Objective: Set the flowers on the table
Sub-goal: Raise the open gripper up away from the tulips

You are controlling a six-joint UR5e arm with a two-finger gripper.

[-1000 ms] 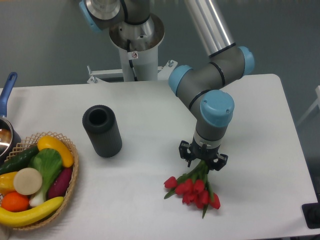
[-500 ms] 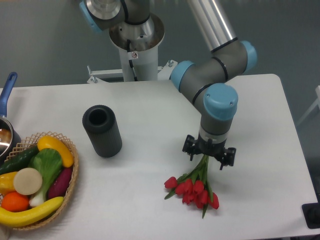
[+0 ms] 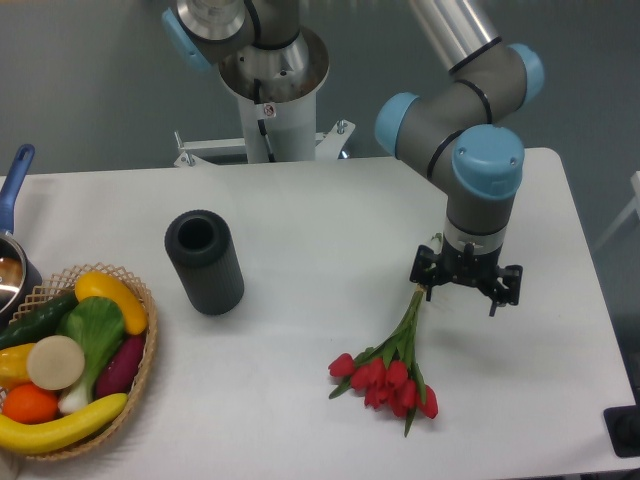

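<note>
Camera view: bunch of red tulip buds on thin green stems (image 3: pixel 392 368) lies flat on the smooth white rounded-corner tabletop (image 3: pixel 300 220), toward the front edge, right of centre. Black two-finger gripper (image 3: pixel 466 283) hangs beside the stem ends — fingers spread, holding nothing. Matte black cylindrical holder (image 3: pixel 204 261) stands left of centre. Woven wicker basket of glossy plastic vegetables (image 3: pixel 75 355) — front left corner.
</note>
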